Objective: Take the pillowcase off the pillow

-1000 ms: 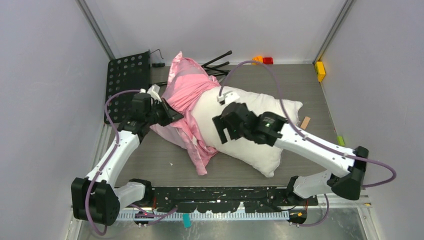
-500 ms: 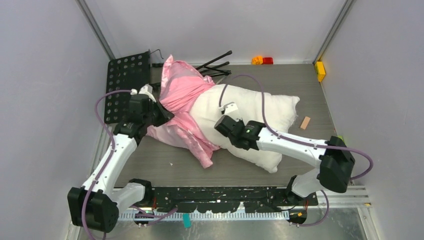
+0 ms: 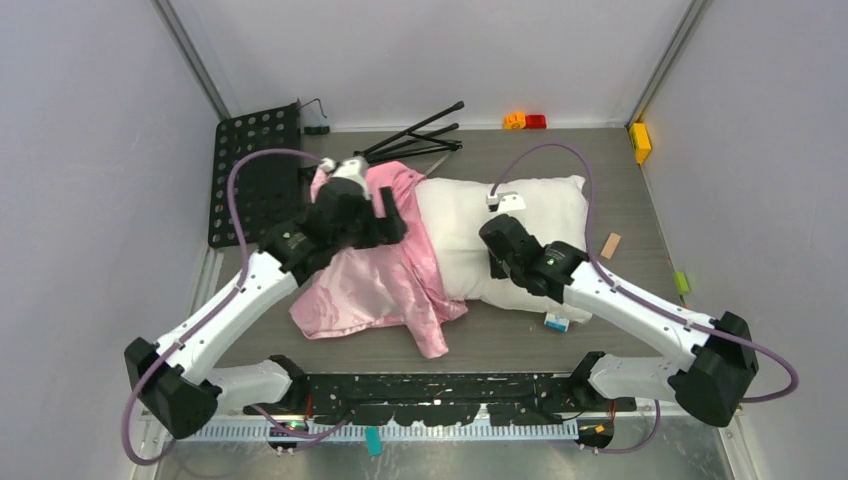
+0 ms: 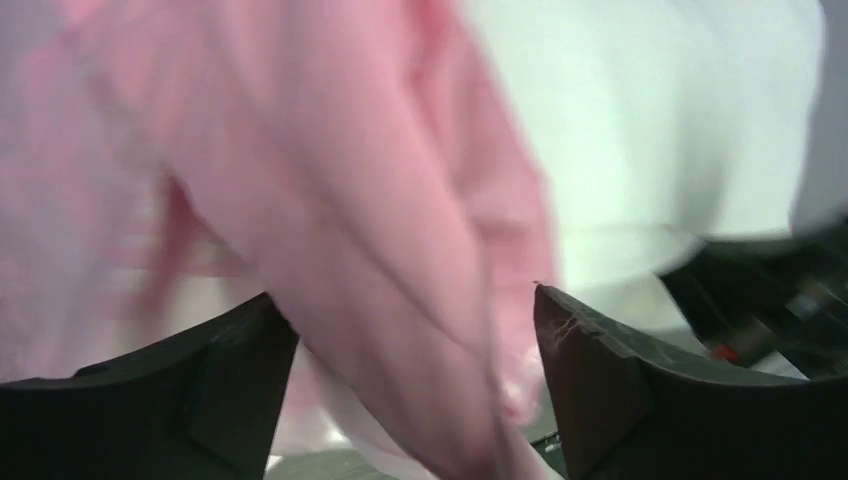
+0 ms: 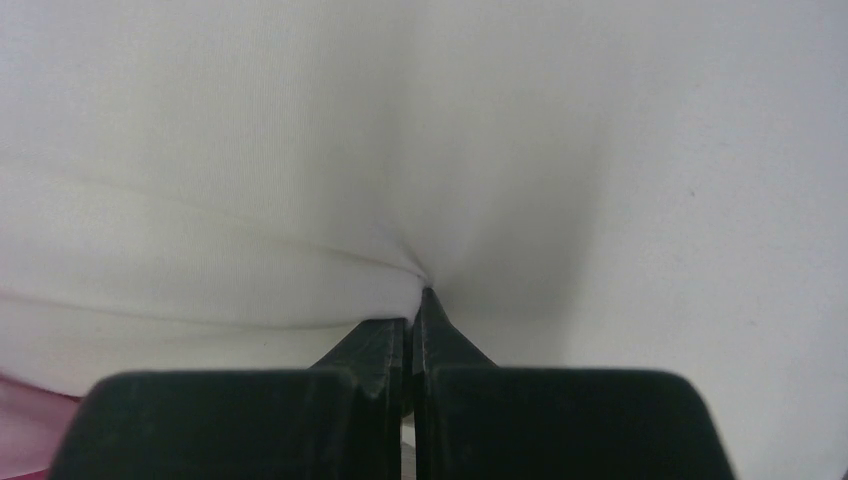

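Observation:
The white pillow [image 3: 525, 215] lies across the table's middle, with its left end still inside the pink pillowcase [image 3: 365, 285]. The pillowcase is crumpled and spread toward the front left. My right gripper [image 3: 497, 258] is shut, pinching a fold of the pillow's white fabric [image 5: 420, 290] at its near side. My left gripper [image 3: 388, 222] hovers over the pillowcase near its mouth. In the blurred left wrist view its fingers [image 4: 600, 390] stand wide apart, a pink fold [image 4: 400, 300] runs loosely between them, and the pillow [image 4: 650, 130] lies beyond.
A black perforated plate [image 3: 255, 165] lies at the back left, with a folded black tripod [image 3: 415, 135] beside it. Small orange and red blocks [image 3: 525, 120] and a yellow block [image 3: 640, 140] sit along the back edge. A tan chip [image 3: 610, 245] lies right of the pillow, and a blue-and-white tag [image 3: 556, 322] at its near corner.
The left gripper let go of the pillowcase, opened and swung right over it. The right gripper shut on the pillow. The pink fabric slumped flat.

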